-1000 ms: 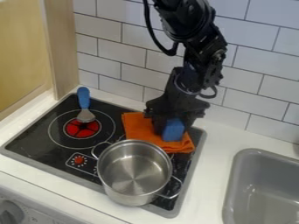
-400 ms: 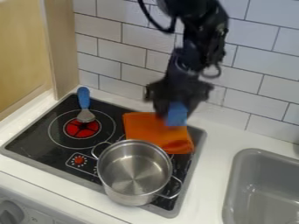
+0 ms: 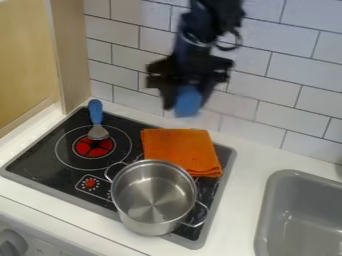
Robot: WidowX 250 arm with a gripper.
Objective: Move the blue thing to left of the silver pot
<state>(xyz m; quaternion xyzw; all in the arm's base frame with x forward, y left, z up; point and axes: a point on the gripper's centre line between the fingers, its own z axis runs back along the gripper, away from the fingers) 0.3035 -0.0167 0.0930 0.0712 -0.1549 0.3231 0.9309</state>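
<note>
Gripper (image 3: 186,105) w/ blue block (image 3: 188,99), aloft.
Jaws clamped on block (boxy, blurred); orange cloth (image 3: 180,149) flat, squarish, nr. round, shiny metal pot (image 3: 152,192) w/ loop hdls.

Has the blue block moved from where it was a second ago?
Yes, upward. The blue block, held in the gripper, was down at the orange cloth and now shows above its far edge.
</note>
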